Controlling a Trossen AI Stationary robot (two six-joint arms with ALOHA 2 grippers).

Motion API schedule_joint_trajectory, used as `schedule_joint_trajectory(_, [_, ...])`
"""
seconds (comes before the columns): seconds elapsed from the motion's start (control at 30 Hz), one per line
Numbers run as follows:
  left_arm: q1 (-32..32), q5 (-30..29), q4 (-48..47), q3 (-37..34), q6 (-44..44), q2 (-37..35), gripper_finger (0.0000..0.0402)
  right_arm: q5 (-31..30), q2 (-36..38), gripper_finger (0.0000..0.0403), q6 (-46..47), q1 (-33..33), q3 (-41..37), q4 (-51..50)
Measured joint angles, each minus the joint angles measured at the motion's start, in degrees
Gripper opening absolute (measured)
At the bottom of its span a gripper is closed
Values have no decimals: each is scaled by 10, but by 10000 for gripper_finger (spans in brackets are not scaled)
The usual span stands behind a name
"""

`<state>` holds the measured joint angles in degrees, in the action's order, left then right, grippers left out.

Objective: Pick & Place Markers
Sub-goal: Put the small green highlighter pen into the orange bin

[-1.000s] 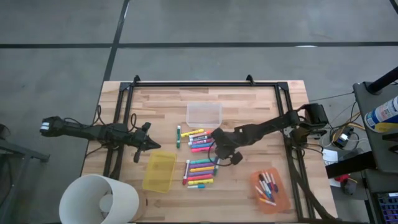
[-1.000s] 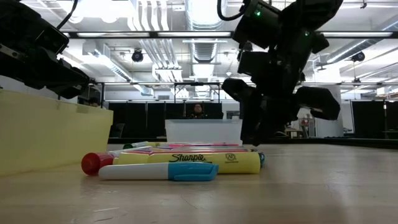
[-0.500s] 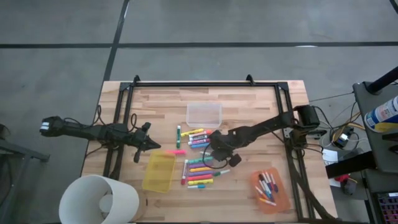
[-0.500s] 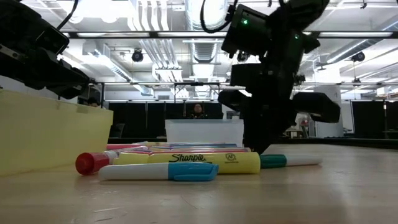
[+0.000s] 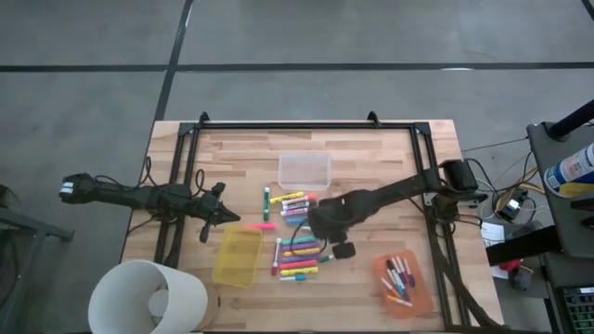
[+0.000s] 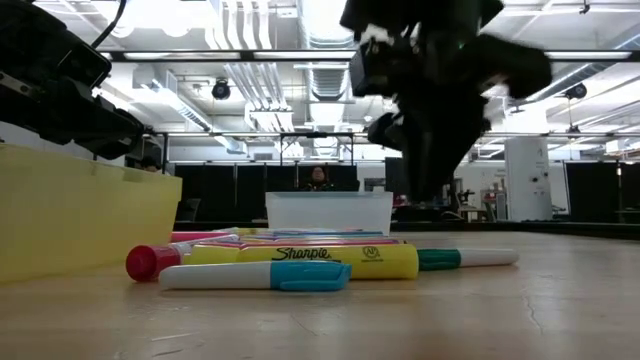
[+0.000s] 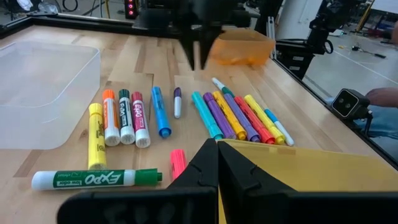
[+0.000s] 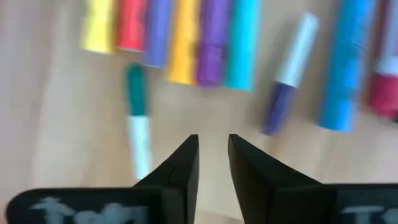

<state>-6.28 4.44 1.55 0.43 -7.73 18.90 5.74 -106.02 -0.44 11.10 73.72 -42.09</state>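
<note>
The right gripper [image 8: 212, 158] hung over the markers [image 5: 299, 243] at mid-table, its fingers a narrow gap apart and holding nothing, seemingly lined up to pick 1 from the rows. Just beyond its tips lay a thin white marker with a teal cap [image 8: 137, 118], apart from the row beside it and so the easiest to reach. The yellow bin [image 5: 238, 255] sat just left of the marker rows, the clear bin [image 5: 304, 170] just behind them, and the orange bin [image 5: 405, 285] well off to their right already held several. The left gripper [image 7: 217, 162] waited shut and empty beside the yellow bin.
</note>
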Motion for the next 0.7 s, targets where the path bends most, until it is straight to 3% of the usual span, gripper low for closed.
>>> schedule_joint_trajectory(0.1, [0,0,0,0,0,0,0,-4,0,100,27,34,3,11])
schedule_joint_trajectory(0.27, [0,0,0,0,0,0,0,-63,0,134,56,77,1,21])
schedule_joint_trajectory(0.47, [0,0,0,0,0,0,0,-70,-18,165,96,97,-3,41])
schedule_joint_trajectory(0.7, [0,0,0,0,0,0,0,-70,-52,172,99,104,-7,43])
